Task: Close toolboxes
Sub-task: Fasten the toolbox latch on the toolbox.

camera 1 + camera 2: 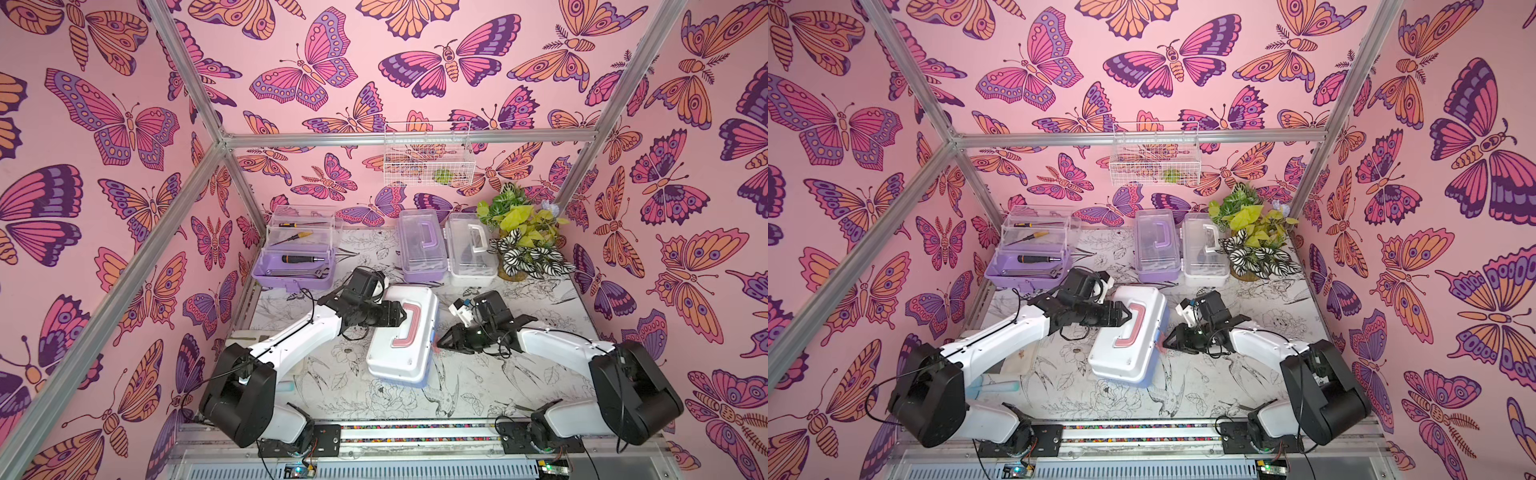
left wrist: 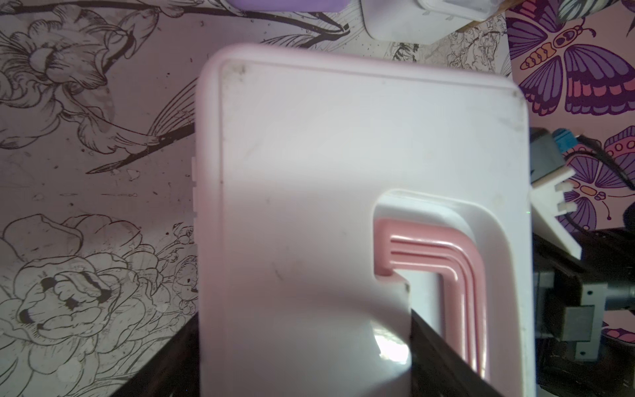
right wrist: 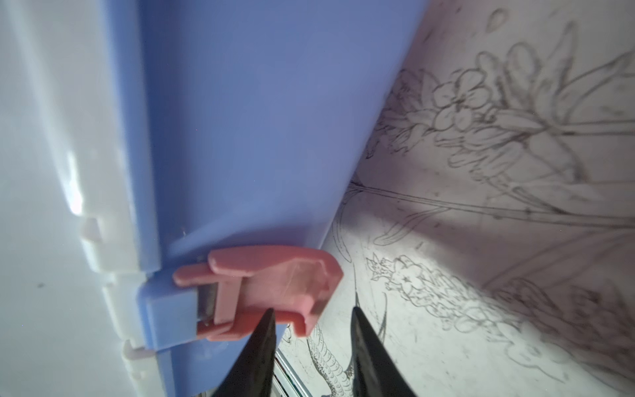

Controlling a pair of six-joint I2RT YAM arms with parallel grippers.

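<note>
The blue toolbox (image 1: 433, 332) with a white lid (image 1: 405, 345) and pink handle (image 1: 409, 326) lies mid-table, lid down. My left gripper (image 1: 404, 314) straddles the lid (image 2: 309, 172): one finger sits in the handle recess, the other at the lid's outer edge, both against it. My right gripper (image 1: 438, 343) is at the box's right side. Its fingers stand apart, one fingertip (image 3: 269, 319) touching the pink latch (image 3: 275, 288), which hangs away from the lid. A lilac toolbox (image 1: 295, 270) at the back left stands open with tools inside. A second lilac toolbox (image 1: 422, 245) and a white one (image 1: 471, 249) have their lids down.
A white wire basket (image 1: 428, 156) hangs on the back wall. Potted plants (image 1: 523, 232) fill the back right corner beside the white toolbox. Aluminium frame posts bound the cell, and a rail (image 1: 415, 432) runs along the front edge.
</note>
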